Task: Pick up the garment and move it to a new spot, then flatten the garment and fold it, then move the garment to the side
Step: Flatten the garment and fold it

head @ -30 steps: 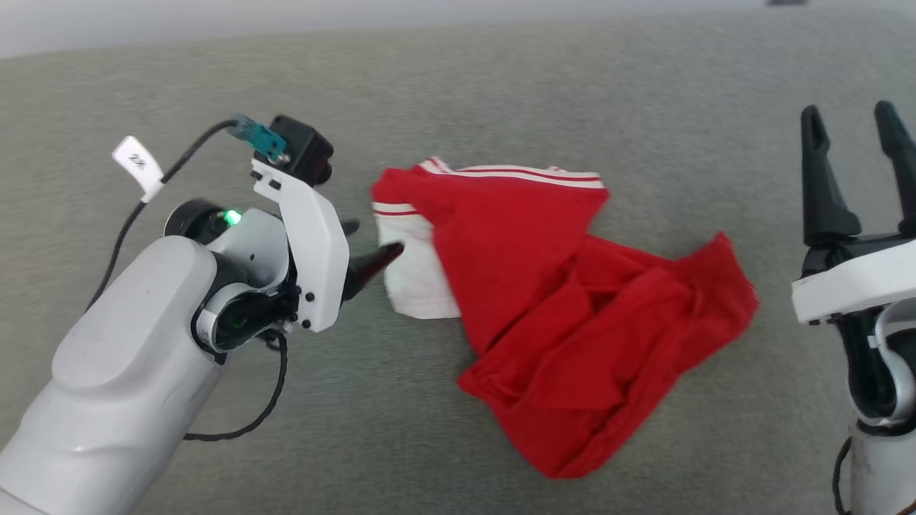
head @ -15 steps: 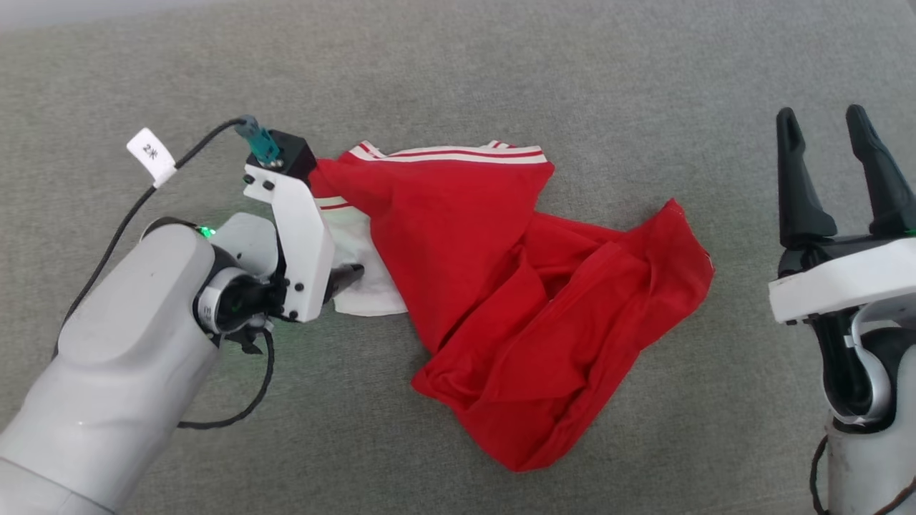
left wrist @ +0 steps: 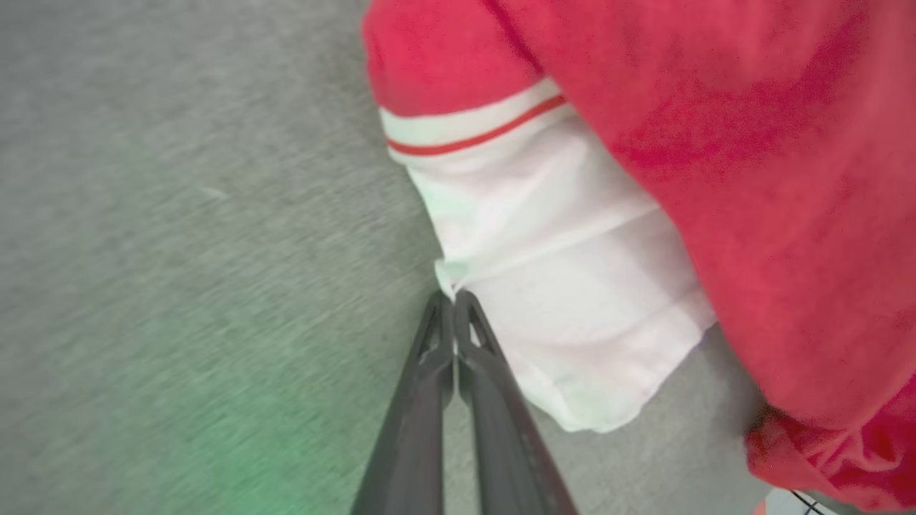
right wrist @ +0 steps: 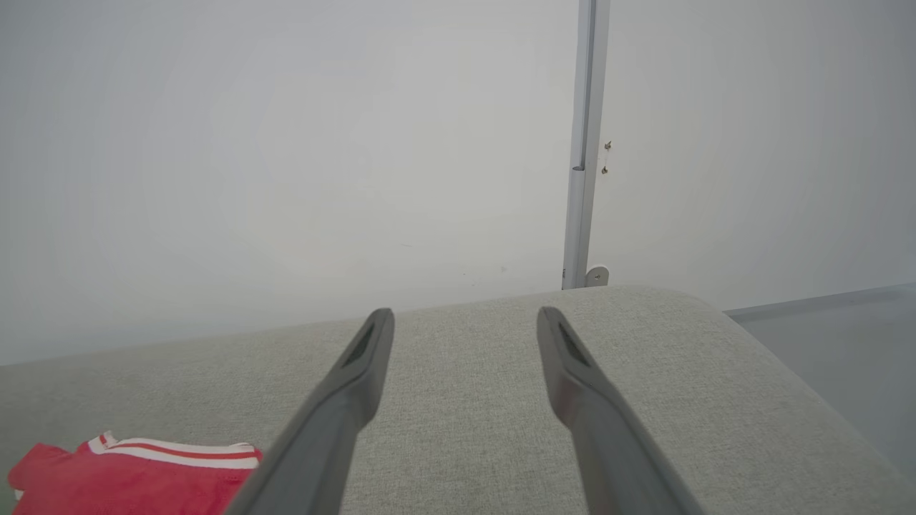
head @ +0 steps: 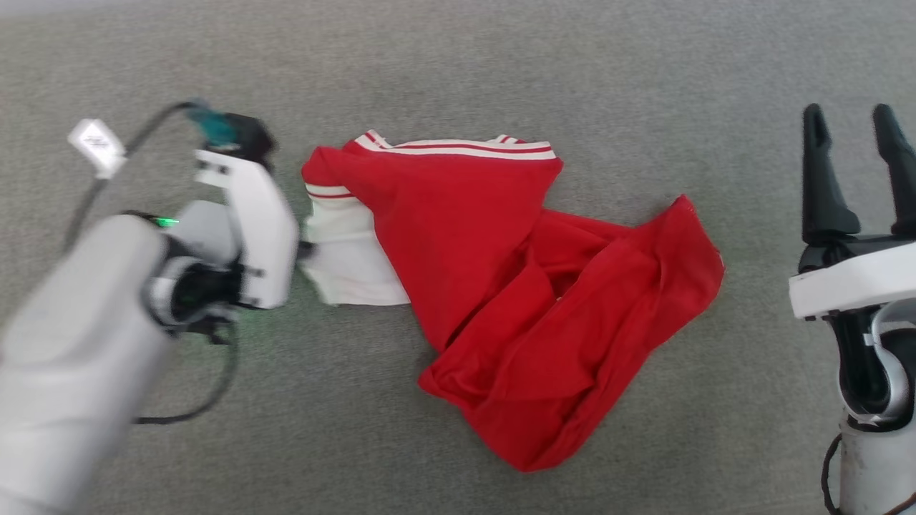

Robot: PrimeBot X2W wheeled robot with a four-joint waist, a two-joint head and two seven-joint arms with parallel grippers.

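Observation:
The garment (head: 522, 300), a red jersey with a white sleeve panel and red-and-white striped trim, lies crumpled on the grey cushioned surface (head: 458, 71). My left gripper (head: 308, 252) is at its left side, fingers pressed together and shut on the edge of the white sleeve (left wrist: 558, 286); the left wrist view shows the cloth pinched at the tips of the left gripper (left wrist: 453, 295). My right gripper (head: 855, 121) stands open at the far right, well clear of the garment (right wrist: 129, 476), with nothing between its fingers (right wrist: 358, 379).
The grey cushion's far edge (right wrist: 572, 300) meets a white wall with a vertical pipe (right wrist: 581, 143). The cushion rounds off to the right, with floor (right wrist: 844, 315) beyond. Open cushion lies around the garment on all sides.
My left gripper has moved down and closed on the white sleeve edge. The head camera has tilted down. The right gripper stays open.

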